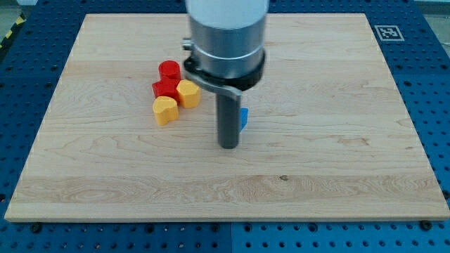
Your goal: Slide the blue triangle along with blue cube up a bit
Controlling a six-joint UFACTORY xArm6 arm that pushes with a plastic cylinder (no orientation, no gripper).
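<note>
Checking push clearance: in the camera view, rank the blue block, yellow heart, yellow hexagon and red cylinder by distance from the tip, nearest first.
1. Blue block: just right of my tip, mostly hidden by the rod.
2. Yellow hexagon and yellow heart: up-left, too close to call.
3. Red cylinder: farthest, toward the view's top left.

A laboratory or robotics test bench is indicated: a pale wooden board [316,169] is laid on a blue perforated metal table [429,77] with a regular grid of holes, a printed fiducial marker [387,31] is fixed at the board's far right corner, and yellow-black hazard tape [10,31] is seen at the view's top left
</note>
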